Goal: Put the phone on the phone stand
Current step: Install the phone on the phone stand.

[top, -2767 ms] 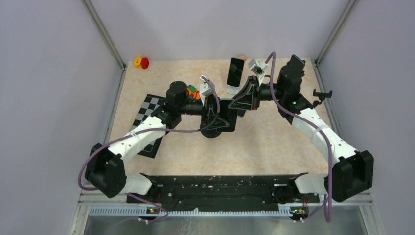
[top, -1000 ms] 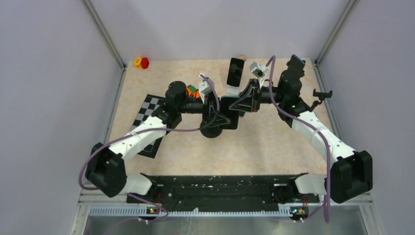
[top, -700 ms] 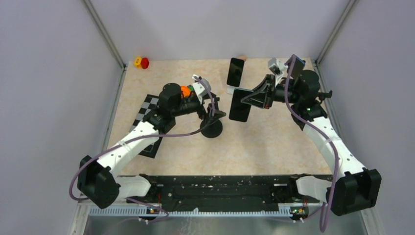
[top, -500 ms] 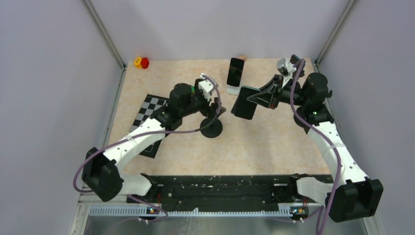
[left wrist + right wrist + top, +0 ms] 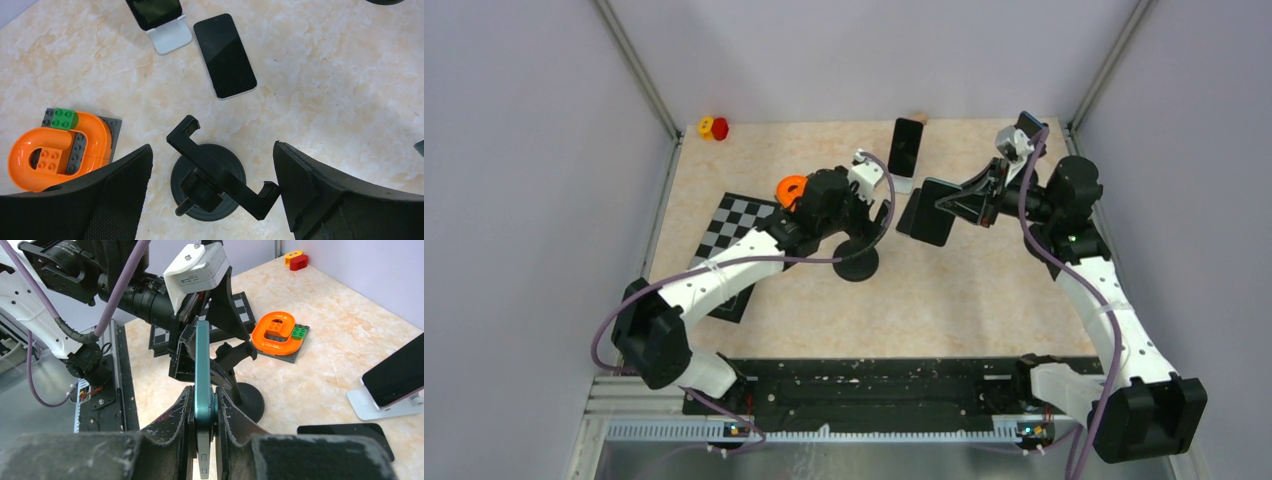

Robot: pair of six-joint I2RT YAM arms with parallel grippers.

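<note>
My right gripper (image 5: 202,407) is clamped on the phone (image 5: 202,355), pads pressed on its front and back faces, so I see it edge-on. I judge this grip leaves its edges free for the hooks to catch. In the top view the phone hangs in the air at about 2 o'clock from the stand (image 5: 210,182), near it but clear of it.

My left gripper (image 5: 212,150) hovers right over the stand with its fingers (image 5: 115,200) spread wide and nothing between them. One finger sits at 9 o'clock of the cradle and the other at 3 o'clock. I read that as a ready brace: the stand is a hooked cradle on a short neck over a round base, and a push from the phone could swivel or tip it. Closing on the cradle should hold it firm while the phone goes in.

The cradle lies aslant, hooks at about 11 and 4 o'clock, so the phone must be turned to match that line.

A spare phone (image 5: 225,55) lies flat at 12 o'clock of the stand. A white stand (image 5: 172,37) at 11 o'clock already carries one. An orange brick (image 5: 60,150) sits at 9 o'clock. All are well apart from the path, I think.
</note>
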